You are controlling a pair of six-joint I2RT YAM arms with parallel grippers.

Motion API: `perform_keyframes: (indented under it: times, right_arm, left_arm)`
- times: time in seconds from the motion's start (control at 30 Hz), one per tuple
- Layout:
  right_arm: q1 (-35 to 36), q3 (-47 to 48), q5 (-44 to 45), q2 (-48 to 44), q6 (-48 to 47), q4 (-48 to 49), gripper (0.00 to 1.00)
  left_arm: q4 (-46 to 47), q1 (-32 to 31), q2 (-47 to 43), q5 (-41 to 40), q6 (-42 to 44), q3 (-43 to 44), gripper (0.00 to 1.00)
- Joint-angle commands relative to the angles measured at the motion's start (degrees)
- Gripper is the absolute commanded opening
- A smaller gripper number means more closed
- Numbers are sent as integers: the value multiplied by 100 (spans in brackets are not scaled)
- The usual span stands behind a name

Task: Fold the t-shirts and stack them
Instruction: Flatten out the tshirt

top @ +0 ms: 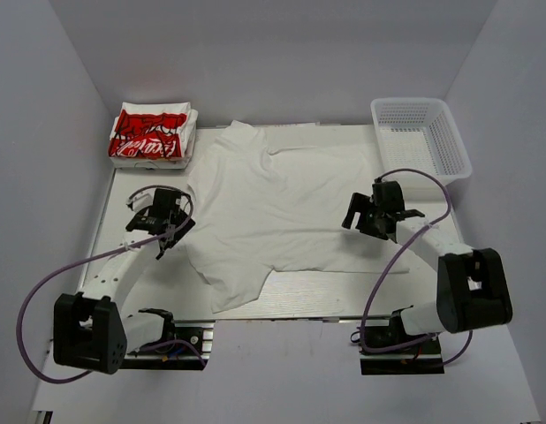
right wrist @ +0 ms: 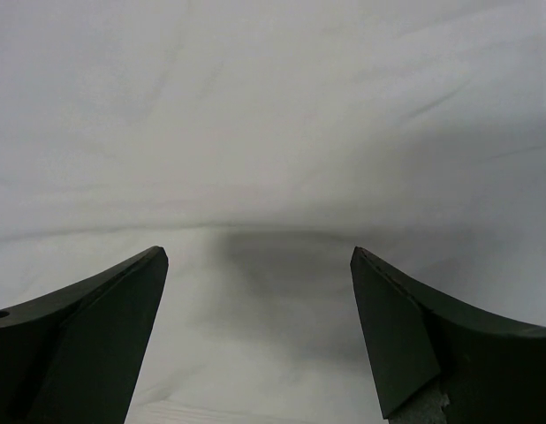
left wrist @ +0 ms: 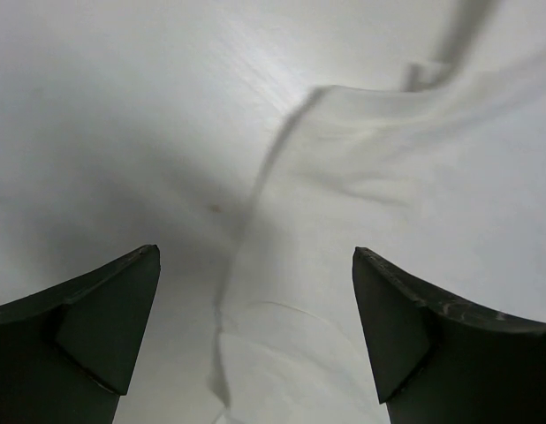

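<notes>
The shirt (top: pixel 291 203) lies flat over most of the tabletop (top: pixel 299 305), so there's nothing tall in the middle and a gripper can pass over it anywhere. The bulky stuff sits at the far corners: the folded stack (top: pixel 152 134) far left, the basket (top: pixel 420 137) far right. Bare strips run along the left and near edges. The left gripper (top: pixel 163 221) hangs wide open at the shirt's left edge, and the right gripper (top: pixel 375 212) is wide open over its right side. The two are well apart.

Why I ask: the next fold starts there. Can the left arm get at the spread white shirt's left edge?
Probably yes: the left gripper, fingers open, hangs over the white t-shirt at that edge; nothing lies between.
</notes>
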Motion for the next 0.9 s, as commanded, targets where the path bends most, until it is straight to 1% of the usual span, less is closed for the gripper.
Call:
perform_keyframes:
  times: [0.0,0.03,0.07,0.13,0.17,0.2,0.23,0.27,0.3,0.33,0.37,0.43,0.47,0.53,0.6,0.63,0.67,0.7,0.77,0.8,0.87]
  right_arm:
    - [106,113,-194,-549,-481,-31,90]
    - [115,148,-194,-688,-508,-22,90]
    - [115,183,-28,-681,-569,-31,90]
    - [150,289,17,-620,-588,-31,90]
    - [159,411,17,-515,-605,-40,90]
    - [186,447,9,-445,-570,39,90]
    - [203,482,-26,-313,-596,57,90]
    - [212,560,-44,-138,-570,83,90]
    - [230,605,-35,55,-587,83,90]
    - [256,657,-18,153,-614,5,90]
    - [239,832,0,458,-640,-65,90]
    - [273,1096,61,715,-710,30,90]
    - [274,1097,61,716,-728,57,90]
    - [265,1298,123,1084,-737,22,90]
    - [265,1404,175,1444,-728,39,90]
    - [265,1553,176,1646,-693,39,90]
    - [247,1589,193,1735,-676,22,90]
    - [256,1685,193,1910,-641,31,90]
    - [274,1818,316,2175,-518,4,90]
    - [265,1896,421,2375,-509,4,90]
    - [239,2124,509,2526,-456,-65,90]
  left_arm:
    - [1457,-74,-341,1318,1138,239,99]
    - [1782,-74,-341,1637,1462,239,99]
    - [2334,-135,-202,2145,1578,239,99]
    - [2663,-206,175,2456,1815,335,99]
    - [2803,-267,682,2527,1816,545,99]
    - [2805,-268,966,2528,1816,704,99]
    - [2805,-346,1238,2589,2069,870,99]
    - [2805,-399,1493,2589,2071,1124,99]
    - [2883,-400,1940,2589,2167,1231,99]
    - [2884,-400,2136,2537,2255,1328,99]
    - [2945,-400,2303,2388,2317,1503,99]
    - [2946,-400,2715,2256,2422,1793,99]
    - [2946,-400,2831,2177,2423,1847,99]
    - [3147,-400,3050,2176,2511,1926,99]
    - [3314,-400,3507,2123,2572,2067,99]
    - [3254,-400,3700,2123,2572,2181,99]
    - [3140,-400,3902,1897,2572,2495,99]
    - [3043,-400,4322,1895,2572,2663,99]
    - [2797,-338,4720,1833,2502,3147,99]
    - [2718,-269,5096,1833,2450,3314,99]
    - [2576,-268,5379,1702,2554,3824,99]
